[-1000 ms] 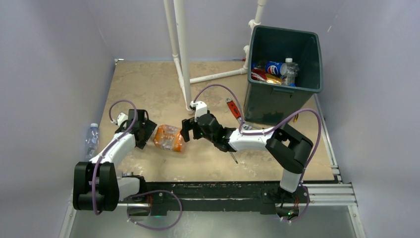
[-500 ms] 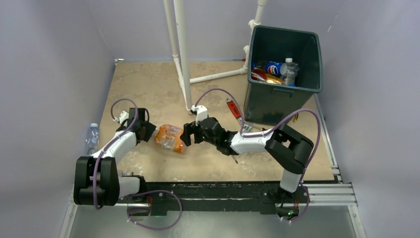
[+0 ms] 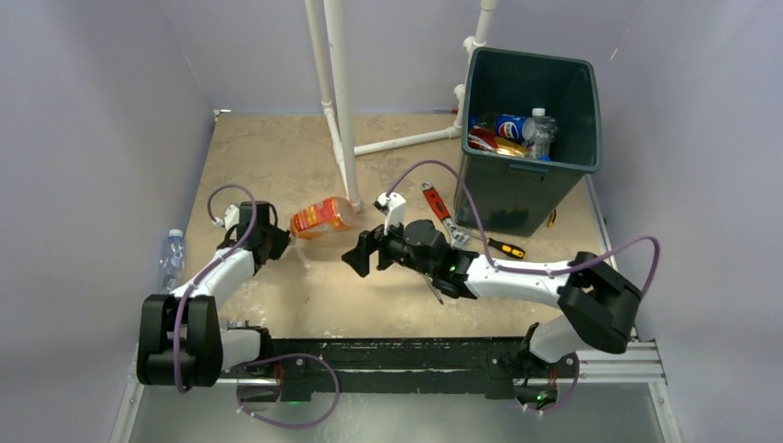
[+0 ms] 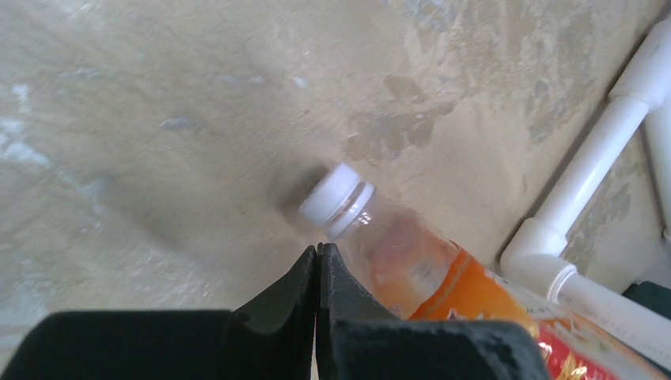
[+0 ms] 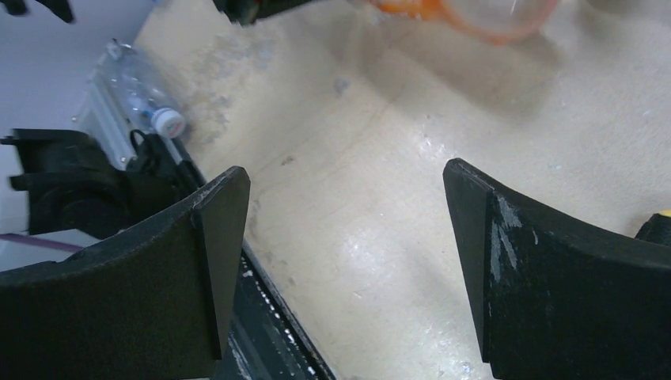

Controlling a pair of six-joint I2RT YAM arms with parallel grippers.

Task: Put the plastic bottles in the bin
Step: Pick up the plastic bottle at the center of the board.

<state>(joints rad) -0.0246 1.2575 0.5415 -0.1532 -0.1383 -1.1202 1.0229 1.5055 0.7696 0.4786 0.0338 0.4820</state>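
An orange-tinted plastic bottle (image 3: 321, 219) with a red-orange label lies on the table by the white pipe's foot. In the left wrist view its white cap (image 4: 335, 202) and neck (image 4: 411, 265) sit just right of my left gripper (image 4: 318, 250), which is shut with nothing between its jaws. My right gripper (image 3: 362, 254) stands open and empty to the bottle's lower right; in the right wrist view the gripper (image 5: 344, 170) faces bare table with the bottle (image 5: 475, 16) beyond. The dark green bin (image 3: 503, 194) at the back right holds a clear bottle, a blue can and wrappers. A clear bottle (image 3: 171, 258) lies off the table's left edge.
White pipe framing (image 3: 337, 101) rises from the table's middle, with a branch (image 4: 593, 170) close to the orange bottle. A red-handled wrench (image 3: 434, 203) and a yellow-and-black screwdriver (image 3: 503, 247) lie in front of the bin, near my right arm.
The orange bottle slid up and right toward the pipe, out from between the grippers. My left gripper shut on nothing. The right arm drew back and rose higher above the table.
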